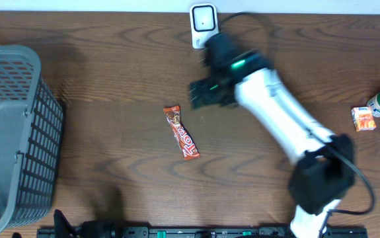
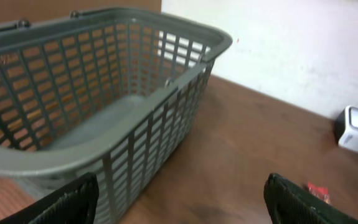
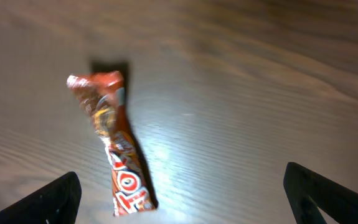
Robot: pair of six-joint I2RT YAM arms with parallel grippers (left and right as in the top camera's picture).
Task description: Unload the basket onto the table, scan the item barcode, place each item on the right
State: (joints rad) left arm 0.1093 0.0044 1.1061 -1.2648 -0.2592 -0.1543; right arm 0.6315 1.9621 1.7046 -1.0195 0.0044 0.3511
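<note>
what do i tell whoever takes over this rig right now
The left gripper is by the basket, fingers open, holding nothing.
The right gripper hovers over the table between the scanner and the candy bar, fingers open, holding nothing.
The candy bar lies flat mid-table, apart from both arms; no barcode shows on its upper face.
Done: nothing yet, the bar is not picked up.
Left: grasp the bar, probably with the right arm, and present its barcode to the scanner at the far edge.
</note>
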